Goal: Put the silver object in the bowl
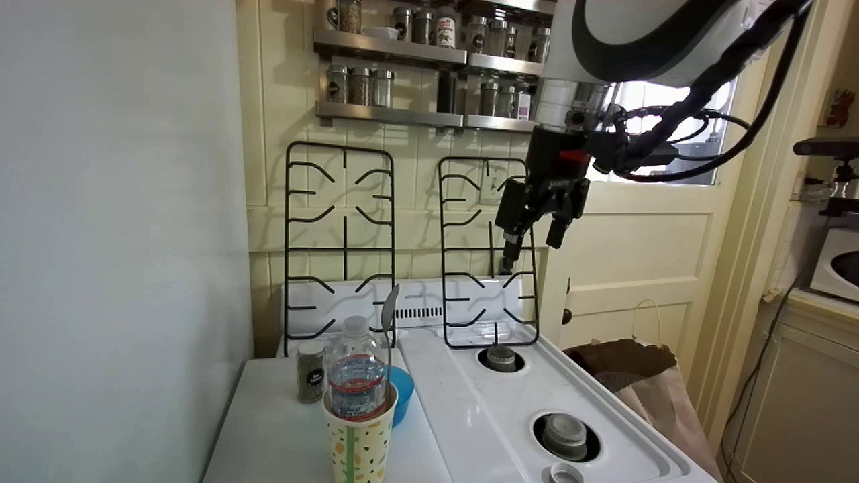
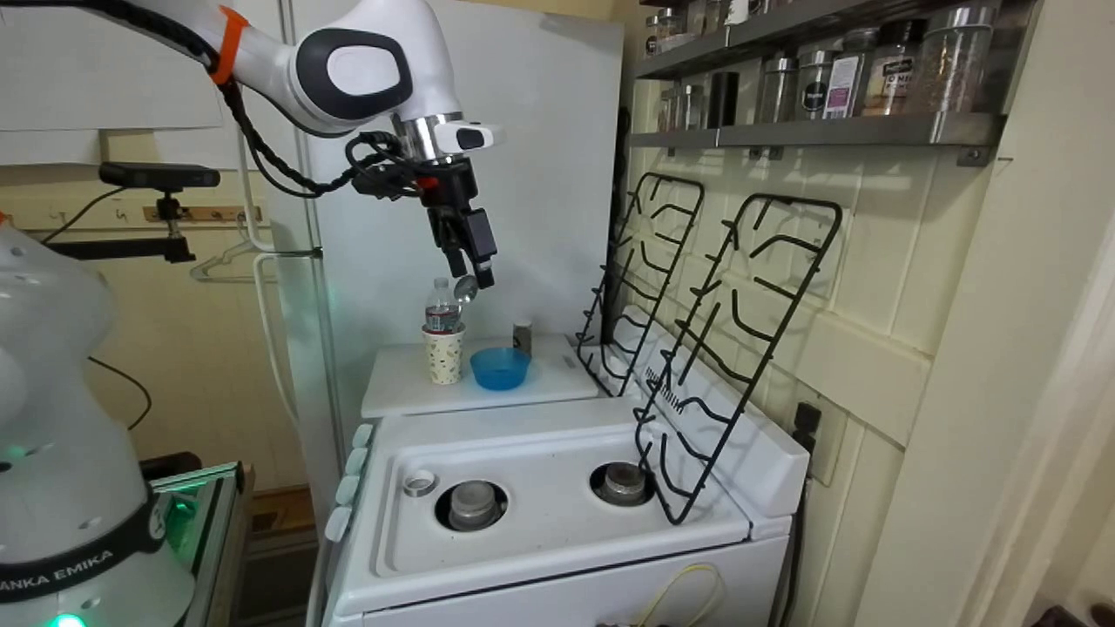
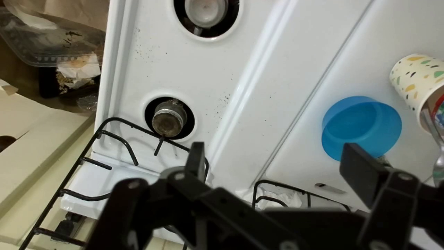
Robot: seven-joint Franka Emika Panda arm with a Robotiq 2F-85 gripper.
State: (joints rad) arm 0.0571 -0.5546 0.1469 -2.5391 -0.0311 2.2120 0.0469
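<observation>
In an exterior view, the gripper [image 1: 533, 247] hangs at a slant in front of an upright black grate [image 1: 491, 249], its two fingers [image 1: 557, 232] spread apart with the tips pointing down. The spoon [image 1: 388, 312] (the silver object) stands head up in a patterned cup [image 1: 359, 449], beside the clear bottle [image 1: 357, 369] that rises from the same cup. The gripper is well apart from the spoon.

In an exterior view, the gripper [image 2: 471, 273] points down too, and a fingertip lines up with the spoon's head (only along the line of sight). Near the cup, the blue bowl [image 2: 499, 373] sits on the white tabletop [image 2: 557, 374], with a small jar [image 2: 523, 336] just behind it.

In the wrist view, the fingers stand wide apart at either side; part of the white stove [image 3: 208, 80] and a strip of the tabletop show through the gap. The finger at right covers a little of the bowl's lower edge, the bowl itself being down on the tabletop. The spoon shows at the right border, outside that finger, its head partly cut off, its handle leaning down into the cup beside the bottle.
</observation>
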